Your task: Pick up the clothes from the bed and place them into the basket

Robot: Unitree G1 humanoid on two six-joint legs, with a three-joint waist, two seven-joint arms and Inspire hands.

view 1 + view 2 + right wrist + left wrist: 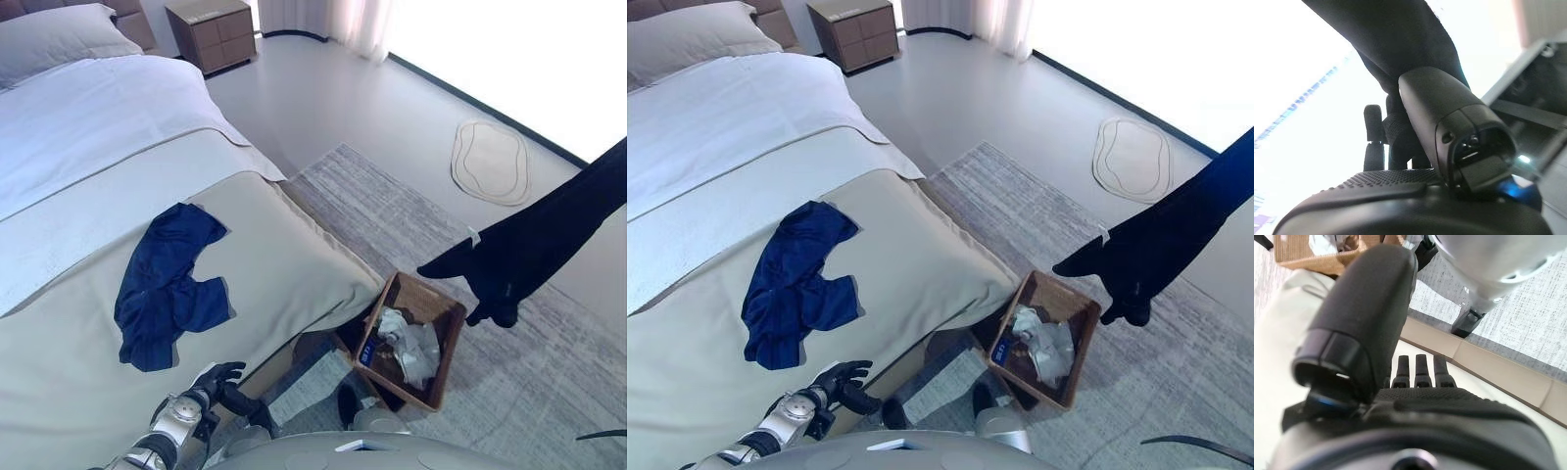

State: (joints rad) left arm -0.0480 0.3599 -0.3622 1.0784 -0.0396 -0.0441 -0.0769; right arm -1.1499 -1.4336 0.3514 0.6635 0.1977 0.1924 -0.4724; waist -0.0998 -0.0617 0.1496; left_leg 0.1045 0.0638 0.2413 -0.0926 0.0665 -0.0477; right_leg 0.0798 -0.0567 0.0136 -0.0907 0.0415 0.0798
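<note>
Dangling a dark garment (549, 235) at right above the basket (446, 367), the right hand's grip can't be made out. Blue shirt (167, 284) lies mid-left on the bed (284, 264): soft, light, best pinched at a bunched fold. Left hand (217, 377) rests relaxed, empty, bottom left.

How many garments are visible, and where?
3: a blue garment on the bed, a dark garment held above the basket, white clothing inside. More may be hidden.

The left arm (162, 436) is silver-grey metal with dark joints, ending in a dark hand (220, 377). Close up, that left hand (1415, 406) shows finely dotted black palm covering, ridged fingers (1422, 369) and a smooth rounded thumb (1369, 303).
</note>
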